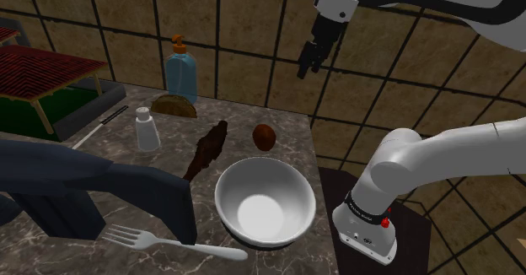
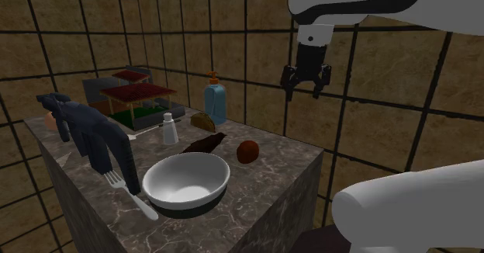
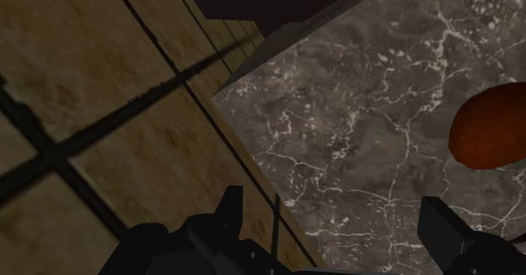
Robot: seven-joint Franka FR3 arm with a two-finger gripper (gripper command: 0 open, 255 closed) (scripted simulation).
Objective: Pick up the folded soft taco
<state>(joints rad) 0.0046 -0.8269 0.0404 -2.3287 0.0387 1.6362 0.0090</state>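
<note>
The all-black two-finger gripper (image 2: pixel 303 87) hangs high above the dark marbled tabletop (image 1: pixel 240 117) near its edge, fingers spread wide and empty. The folded tan-brown half-round taco (image 1: pixel 174 106) lies well apart from it, just before the blue pump bottle (image 1: pixel 181 72) (perhaps touching it). Judged as the approach step: the next move calls for crossing over and descending onto the taco.

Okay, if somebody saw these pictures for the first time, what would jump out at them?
The big white bowl at the front of the dark marble counter draws the eye first, with a dark blue gun-shaped object standing beside it. Next comes the black gripper, hanging high over the counter's edge by the tiled wall, fingers apart. The folded taco is small by comparison, at the back next to a blue bottle.
</note>
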